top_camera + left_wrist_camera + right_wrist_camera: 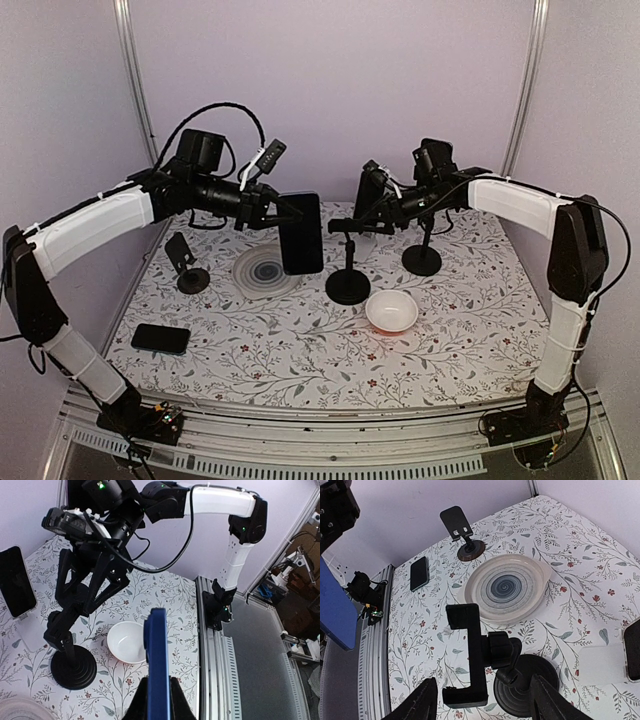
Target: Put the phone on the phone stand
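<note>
My left gripper [272, 211] is shut on a phone in a blue case [301, 233] and holds it upright in the air, left of the black clamp phone stand [348, 258]. In the left wrist view the phone [158, 655] stands edge-on between my closed fingers [137, 707]; the stand [70, 640] is to its left. My right gripper [368, 212] is open, just above the stand's clamp. In the right wrist view the clamp [472, 655] lies between my spread fingers [417, 702], untouched. The blue phone [335, 610] shows at the left edge.
A white bowl [391, 311] sits right of the stand's base. A swirl plate [266, 270], a small black stand [186, 264] and a second phone [160, 338] lie to the left. Another black stand [423, 258] is at the back right. A further phone [17, 587] leans on a pale holder.
</note>
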You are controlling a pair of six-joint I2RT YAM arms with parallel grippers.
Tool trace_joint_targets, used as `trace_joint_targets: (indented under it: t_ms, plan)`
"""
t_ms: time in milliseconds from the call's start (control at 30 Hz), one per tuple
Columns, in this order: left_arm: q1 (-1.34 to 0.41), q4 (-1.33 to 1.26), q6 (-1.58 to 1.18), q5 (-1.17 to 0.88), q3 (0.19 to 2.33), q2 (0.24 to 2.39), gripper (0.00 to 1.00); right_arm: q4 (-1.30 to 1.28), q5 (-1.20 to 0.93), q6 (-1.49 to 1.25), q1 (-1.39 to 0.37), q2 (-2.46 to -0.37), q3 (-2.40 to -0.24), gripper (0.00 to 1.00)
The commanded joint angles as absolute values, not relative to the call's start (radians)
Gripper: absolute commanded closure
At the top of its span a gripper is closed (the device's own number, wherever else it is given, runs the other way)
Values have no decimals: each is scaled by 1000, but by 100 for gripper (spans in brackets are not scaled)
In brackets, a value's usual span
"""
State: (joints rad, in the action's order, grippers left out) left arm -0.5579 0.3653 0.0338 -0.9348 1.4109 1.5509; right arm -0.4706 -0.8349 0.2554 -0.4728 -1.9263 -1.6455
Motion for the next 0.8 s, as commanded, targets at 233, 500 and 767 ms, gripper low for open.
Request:
trace_joint_targets:
  t_ms: [233,500,767]
  plan:
    - [-554,339,44,-944,1399,1497,100,-508,-892,238,-481,-1958,-1674,57]
    - [-554,372,76,-948,1417,1499,100,-514,-987,269,-480,-1955,-1662,90]
    - [-562,517,159,-1066,1534,1551,100,-534,-1107,331,-555,-1953,-1680,100]
